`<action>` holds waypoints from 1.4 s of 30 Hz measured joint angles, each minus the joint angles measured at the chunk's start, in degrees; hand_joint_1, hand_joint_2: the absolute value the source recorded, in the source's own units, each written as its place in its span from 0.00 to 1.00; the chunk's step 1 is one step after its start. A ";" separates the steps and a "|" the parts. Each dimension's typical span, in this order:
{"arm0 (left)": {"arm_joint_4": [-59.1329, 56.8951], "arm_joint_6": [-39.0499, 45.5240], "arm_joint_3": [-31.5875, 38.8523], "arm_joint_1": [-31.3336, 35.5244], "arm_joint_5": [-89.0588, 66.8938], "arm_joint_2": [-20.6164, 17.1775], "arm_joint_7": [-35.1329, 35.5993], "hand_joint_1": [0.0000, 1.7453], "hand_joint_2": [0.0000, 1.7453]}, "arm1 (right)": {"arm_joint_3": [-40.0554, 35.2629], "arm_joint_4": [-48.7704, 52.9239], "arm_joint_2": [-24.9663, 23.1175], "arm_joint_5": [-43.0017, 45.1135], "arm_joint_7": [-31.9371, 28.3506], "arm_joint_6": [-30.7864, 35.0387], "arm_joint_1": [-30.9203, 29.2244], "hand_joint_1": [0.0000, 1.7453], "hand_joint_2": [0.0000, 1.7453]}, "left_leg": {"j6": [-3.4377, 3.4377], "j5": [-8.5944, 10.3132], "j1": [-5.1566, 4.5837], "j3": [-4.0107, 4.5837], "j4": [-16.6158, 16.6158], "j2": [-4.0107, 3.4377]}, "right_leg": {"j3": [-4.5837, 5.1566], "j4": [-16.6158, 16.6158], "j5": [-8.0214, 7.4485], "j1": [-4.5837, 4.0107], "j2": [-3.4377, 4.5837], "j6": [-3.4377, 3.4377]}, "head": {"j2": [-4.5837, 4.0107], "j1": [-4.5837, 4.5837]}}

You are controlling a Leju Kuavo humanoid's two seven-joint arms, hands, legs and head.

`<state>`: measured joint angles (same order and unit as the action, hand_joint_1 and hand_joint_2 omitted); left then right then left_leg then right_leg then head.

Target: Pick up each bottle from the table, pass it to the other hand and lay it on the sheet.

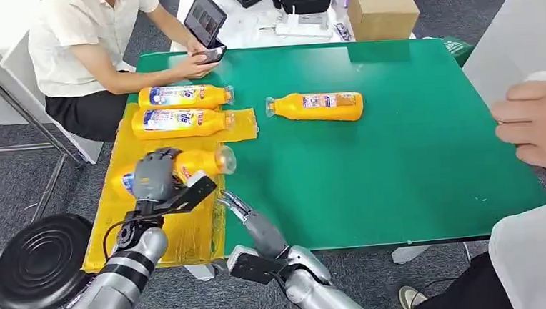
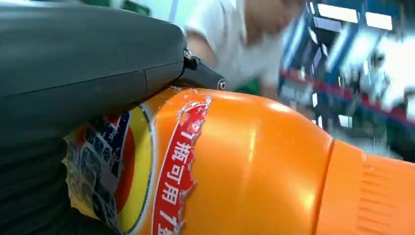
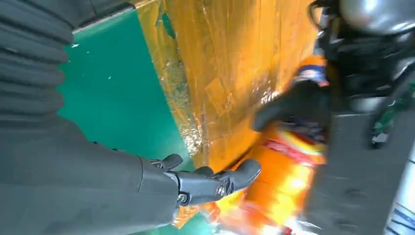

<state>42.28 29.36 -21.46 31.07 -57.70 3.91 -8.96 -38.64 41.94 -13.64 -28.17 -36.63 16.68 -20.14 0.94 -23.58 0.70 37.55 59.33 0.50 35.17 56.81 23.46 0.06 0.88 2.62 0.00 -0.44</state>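
My left hand (image 1: pixel 154 175) grips an orange bottle (image 1: pixel 199 161) lying low over the yellow sheet (image 1: pixel 182 235); its shoulder and label (image 2: pixel 235 161) show close up in the left wrist view. My right hand (image 1: pixel 249 217) hangs just right of it at the sheet's edge, fingers (image 3: pixel 215 182) stretched out and holding nothing. Its view shows the held bottle (image 3: pixel 279 181) under the left hand (image 3: pixel 303 105). Two more bottles (image 1: pixel 184 97) (image 1: pixel 182 122) lie side by side on the sheet's far part. Another bottle (image 1: pixel 317 106) lies on the green table (image 1: pixel 400 168).
A seated person (image 1: pixel 88 44) holds a phone at the table's far left corner. Another person's hand (image 1: pixel 537 124) reaches in at the right edge. A black stool (image 1: pixel 37 262) stands at my left. A cardboard box (image 1: pixel 381 10) and dark gear sit behind the table.
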 measured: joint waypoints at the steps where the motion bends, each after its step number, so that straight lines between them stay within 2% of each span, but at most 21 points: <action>1: -1.31 -0.42 0.00 0.71 0.00 0.31 -0.13 1.00 1.00 | 0.00 -0.02 -0.07 -0.07 0.00 -0.11 -0.07 0.00 1.00 | 0.00 0.00 0.00 -0.01 0.00 -0.01 | 0.00 0.00 0.00 0.00 0.00 0.00 | 0.00 0.00; 7: -6.68 -3.94 0.00 3.88 0.31 1.73 -1.03 1.00 1.00 | 0.22 0.00 -0.37 -0.11 -0.15 -0.55 -0.19 0.00 1.00 | 0.00 0.00 0.00 0.00 0.00 -0.02 | 0.00 0.00 0.00 0.00 0.01 0.00 | 0.00 0.02; 11: -9.35 -11.77 -0.02 6.09 1.93 2.18 -1.82 1.00 1.00 | 0.33 0.00 -0.42 -0.09 -0.22 -0.70 -0.23 0.00 1.00 | 0.00 0.00 0.00 -0.01 0.00 0.01 | -0.01 0.00 0.00 0.00 -0.01 0.00 | 0.00 0.02; 12: -9.90 -13.69 0.00 6.88 2.68 2.38 -1.82 0.93 1.00 | 0.46 0.02 -0.42 0.00 -0.22 -0.70 -0.23 0.00 1.00 | 0.00 0.00 0.00 -0.01 0.00 0.01 | -0.02 0.00 0.00 0.00 -0.01 0.00 | 0.00 0.02; 14: -10.74 -16.97 0.00 7.86 3.85 2.80 -1.79 0.24 1.00 | 0.85 0.15 -0.52 0.41 -0.22 -0.74 -0.21 0.00 1.00 | 0.00 0.00 0.00 -0.02 0.00 0.02 | -0.03 0.00 0.00 0.00 -0.02 0.00 | 0.00 0.02; 16: -11.53 -19.66 0.00 8.60 4.39 3.37 -1.29 0.01 1.00 | 1.22 0.18 -0.57 0.39 -0.42 -1.03 -0.24 0.00 1.00 | 0.00 0.00 -0.01 -0.07 0.00 0.04 | -0.10 0.00 0.00 0.01 -0.05 0.00 | 0.00 0.02; 31: -16.97 -26.65 -2.95 12.20 -0.24 6.14 9.16 0.00 1.00 | 2.19 0.18 -0.98 0.33 -0.81 -1.20 -0.21 0.00 1.00 | 0.02 0.02 -0.01 -0.09 0.00 0.04 | -0.10 0.00 -0.01 0.00 -0.08 0.01 | 0.00 0.04; 37: -17.83 -25.73 -5.03 12.39 -2.71 6.75 11.43 0.00 1.00 | 2.71 0.18 -0.98 0.26 -0.81 -1.12 0.06 0.00 1.00 | 0.02 0.02 -0.01 -0.05 0.00 0.04 | -0.07 0.00 0.00 0.00 -0.08 0.01 | 0.00 0.02; 42: -17.93 -23.28 -6.38 12.33 -3.56 6.99 10.60 0.00 1.00 | 3.15 0.18 -0.98 0.24 -0.83 -0.50 0.51 0.00 1.00 | 0.02 0.02 -0.01 -0.05 0.00 0.04 | -0.08 0.00 0.00 0.00 -0.08 0.01 | 0.00 0.02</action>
<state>24.35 6.08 -27.85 43.40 -61.26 10.91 1.64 -35.50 42.12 -14.62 -27.93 -37.46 16.17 -19.63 0.96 -23.56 0.69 37.50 59.33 0.54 35.10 56.81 23.46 0.06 0.79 2.63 0.00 -0.42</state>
